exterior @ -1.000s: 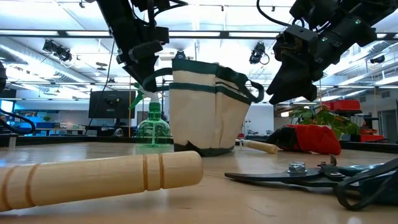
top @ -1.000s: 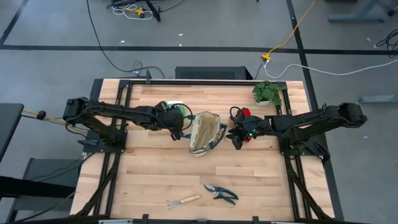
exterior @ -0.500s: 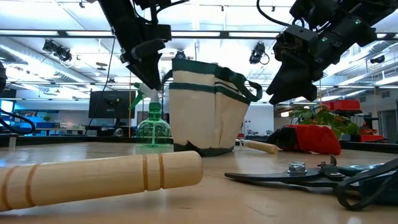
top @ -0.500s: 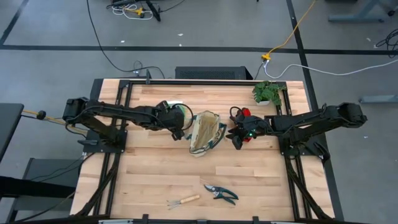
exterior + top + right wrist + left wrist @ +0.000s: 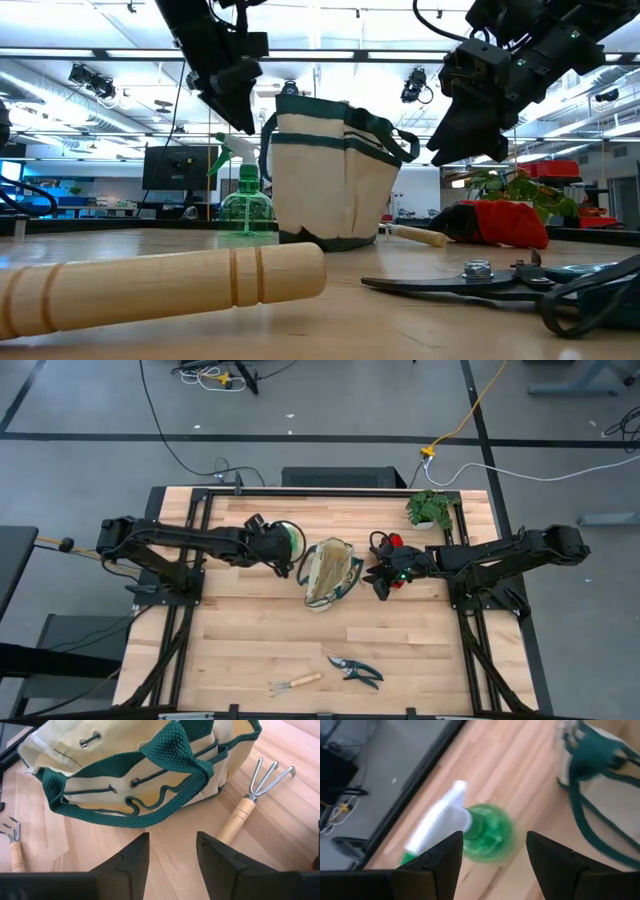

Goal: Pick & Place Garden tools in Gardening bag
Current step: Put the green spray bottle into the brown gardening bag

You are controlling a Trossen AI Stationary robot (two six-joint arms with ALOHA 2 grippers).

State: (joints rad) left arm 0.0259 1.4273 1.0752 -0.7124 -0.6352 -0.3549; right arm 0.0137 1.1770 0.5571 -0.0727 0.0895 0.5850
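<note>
The beige gardening bag [image 5: 332,573] with green trim stands upright on its base at the table's middle. To its left the green spray bottle [image 5: 487,832] with a white top stands upright on the table. My left gripper [image 5: 492,857] hangs open above the bottle and a little to its left, touching nothing. My right gripper [image 5: 172,850] is open in the air just right of the bag [image 5: 140,775]. A wooden-handled rake [image 5: 245,805] lies by the bag's right side, next to the red-and-black gloves [image 5: 393,542]. The pruning shears [image 5: 357,671] and another rake [image 5: 295,683] lie near the front edge.
A small potted plant [image 5: 432,508] stands at the far right corner. Bare tabletop lies between the bag and the tools at the front edge. Both arm bases sit at the table's left and right edges.
My left gripper has drawn away from the bag's left rim, toward the table's far edge and a little upward. It now hangs over the spray bottle. The bag stays standing, and my right gripper has kept still.
</note>
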